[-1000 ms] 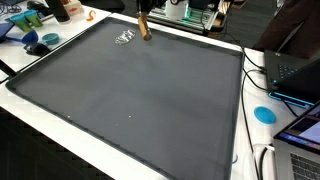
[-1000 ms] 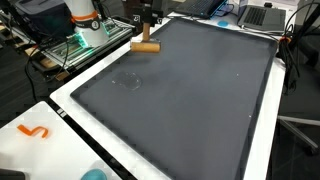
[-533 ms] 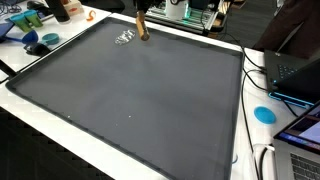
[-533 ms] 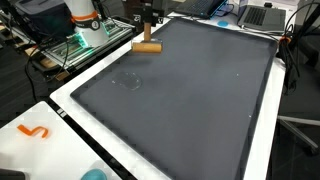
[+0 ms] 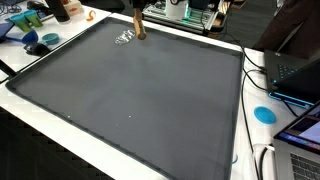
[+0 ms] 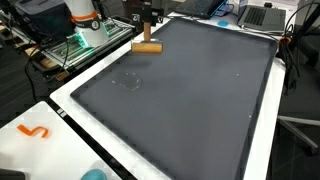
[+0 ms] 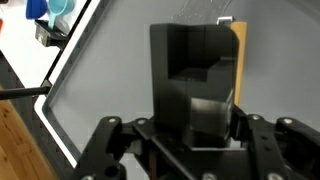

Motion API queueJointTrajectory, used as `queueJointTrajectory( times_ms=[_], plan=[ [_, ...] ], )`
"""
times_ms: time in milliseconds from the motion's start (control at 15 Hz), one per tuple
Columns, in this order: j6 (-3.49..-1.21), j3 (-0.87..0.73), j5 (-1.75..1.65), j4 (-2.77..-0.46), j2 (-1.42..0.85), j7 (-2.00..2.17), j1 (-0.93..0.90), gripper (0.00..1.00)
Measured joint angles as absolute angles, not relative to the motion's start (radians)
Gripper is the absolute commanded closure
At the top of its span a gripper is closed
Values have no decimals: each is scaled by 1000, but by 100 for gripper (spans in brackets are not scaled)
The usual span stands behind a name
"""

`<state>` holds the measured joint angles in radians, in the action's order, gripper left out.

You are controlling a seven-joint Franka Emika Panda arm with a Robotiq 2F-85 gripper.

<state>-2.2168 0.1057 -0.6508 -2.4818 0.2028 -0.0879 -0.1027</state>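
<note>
Since a moment ago, the gripper (image 5: 139,18) and the wooden block (image 5: 141,31) have moved a tiny bit along the far edge of the dark mat (image 5: 140,100) on the tabletop (image 6: 60,106). The block is held up in the gripper, near a white scribble (image 5: 124,37).

Gripper (image 6: 148,35) pointing straight down, hanging low; fingers holding the block.

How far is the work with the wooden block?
Done: the wooden block is grasped and held above the gray mat near its edge. In hand: the block, held in the gripper. Left: lifting it further or moving it, probably; a white scribble sits nearby.
</note>
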Motion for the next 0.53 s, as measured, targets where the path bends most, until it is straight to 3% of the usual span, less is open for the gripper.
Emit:
queueJointTrajectory(
  times_ms=[533],
  plan=[
    [-2217, 75, -632, -2455, 203, -129, -82, 75]
  ],
)
